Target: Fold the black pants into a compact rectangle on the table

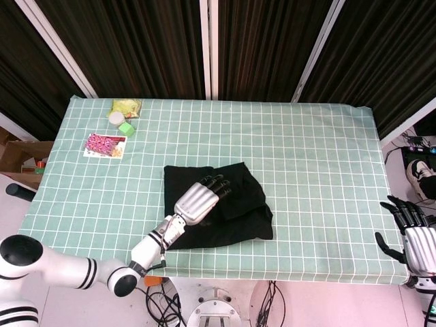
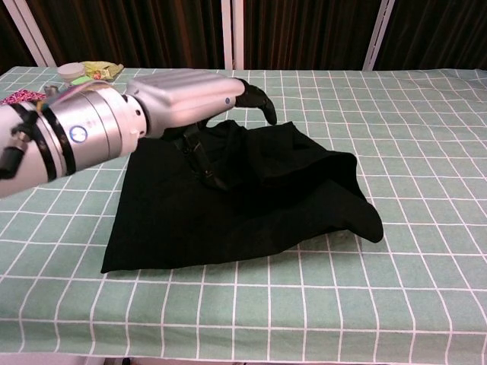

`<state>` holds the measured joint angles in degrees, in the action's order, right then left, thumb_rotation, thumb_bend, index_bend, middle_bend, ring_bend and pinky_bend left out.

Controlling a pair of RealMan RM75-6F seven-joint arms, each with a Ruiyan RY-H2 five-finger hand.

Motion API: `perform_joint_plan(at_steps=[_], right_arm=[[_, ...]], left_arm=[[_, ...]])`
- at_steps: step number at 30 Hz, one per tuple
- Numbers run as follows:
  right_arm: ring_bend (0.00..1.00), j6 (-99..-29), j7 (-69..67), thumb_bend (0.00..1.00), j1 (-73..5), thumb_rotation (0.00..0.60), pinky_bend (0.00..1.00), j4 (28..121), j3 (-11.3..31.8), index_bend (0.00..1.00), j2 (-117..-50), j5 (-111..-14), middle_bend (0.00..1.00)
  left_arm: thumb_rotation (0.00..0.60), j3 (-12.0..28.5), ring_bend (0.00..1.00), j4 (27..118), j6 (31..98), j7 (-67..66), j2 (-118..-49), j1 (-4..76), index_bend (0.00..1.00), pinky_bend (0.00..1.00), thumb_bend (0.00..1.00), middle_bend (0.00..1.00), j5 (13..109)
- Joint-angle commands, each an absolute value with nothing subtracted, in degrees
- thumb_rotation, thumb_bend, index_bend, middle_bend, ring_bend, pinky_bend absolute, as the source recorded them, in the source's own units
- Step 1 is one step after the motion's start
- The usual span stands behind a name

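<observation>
From the head view, the black pants [image 1: 216, 206] lie folded in a rough, rumpled block on the green checked table [image 1: 320, 150], toward its front edge and a little left of centre. The left hand [image 1: 199, 199] hovers over the left half of the pants, fingers extended and apart, holding nothing. The right hand [image 1: 414, 240] hangs off the table's right front corner, well apart from the pants, fingers spread and empty. Far from the pants, at the table's back left corner, sit a patterned card [image 1: 105, 145], a green block [image 1: 127, 128] and a yellow-green packet [image 1: 127, 106].

From the chest view, the left hand [image 2: 190, 99] is above the pants [image 2: 251, 205], palm down, dark fingertips [image 2: 259, 97] loosely spread, grasping nothing.
</observation>
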<state>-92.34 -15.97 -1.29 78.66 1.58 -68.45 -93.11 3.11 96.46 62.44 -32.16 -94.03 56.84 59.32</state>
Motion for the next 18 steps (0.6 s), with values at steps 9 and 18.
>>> perform_joint_plan(at_steps=[9,18], right_arm=[[0.10,-93.21,-15.62,0.30,-0.53,0.600,0.15,79.24,1.40,0.22,-67.97,-92.75,0.14],[0.10,-94.16,-16.17,0.30,0.44,0.600,0.15,78.87,1.20,0.22,-67.99,-92.40,0.14]], left_arm=[[0.600,6.10,0.06,78.97,58.34,-35.29,-107.87,58.70,0.31,0.17,0.09,0.13,62.53],[0.600,9.32,0.06,72.04,58.01,-38.00,-110.23,60.50,0.53,0.17,0.24,0.20,64.40]])
